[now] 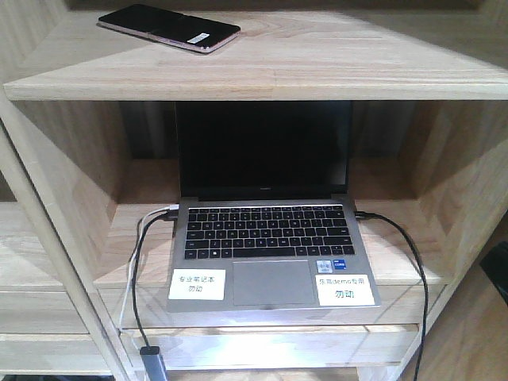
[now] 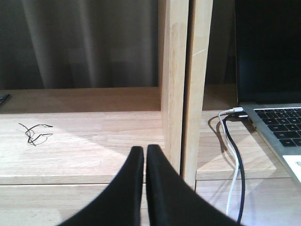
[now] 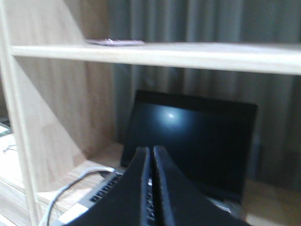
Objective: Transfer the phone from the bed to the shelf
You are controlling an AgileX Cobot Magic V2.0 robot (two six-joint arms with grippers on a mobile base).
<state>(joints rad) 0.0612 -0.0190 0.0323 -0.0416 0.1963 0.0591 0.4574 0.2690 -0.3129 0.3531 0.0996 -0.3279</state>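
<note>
Right gripper (image 3: 151,149) first: its two black fingers are pressed tip to tip with only a hairline between them, and nothing is pinched there. It hangs in front of the lower compartment, pointing at the dark screen of the laptop (image 3: 188,141). The left gripper (image 2: 145,149) is the same story, closed down to a slit and empty, low before the upright plank that divides the shelf (image 2: 174,84).

Outward now to the prize. The phone (image 1: 169,27) lies flat on the top board of the shelf (image 1: 333,67), toward the left end, its pinkish edge and white sticker facing the near side. It sits well back from the front lip, not overhanging it. From the right wrist it shows only as a thin sliver (image 3: 115,42) on the board above. The bed is not in any view.

So, by my reading, the placing itself is done and the step in hand is getting the arms clear. Doing it well means pulling the right arm straight back toward the near side and keeping it low, under the top board, so no link brushes the lip and nudges the phone. Mind the laptop lid and the cables (image 1: 139,262) trailing off its left side, and the black one on its right; a snag there could drag the machine. The left arm should back away squarely from the divider rather than swing across it.
</note>
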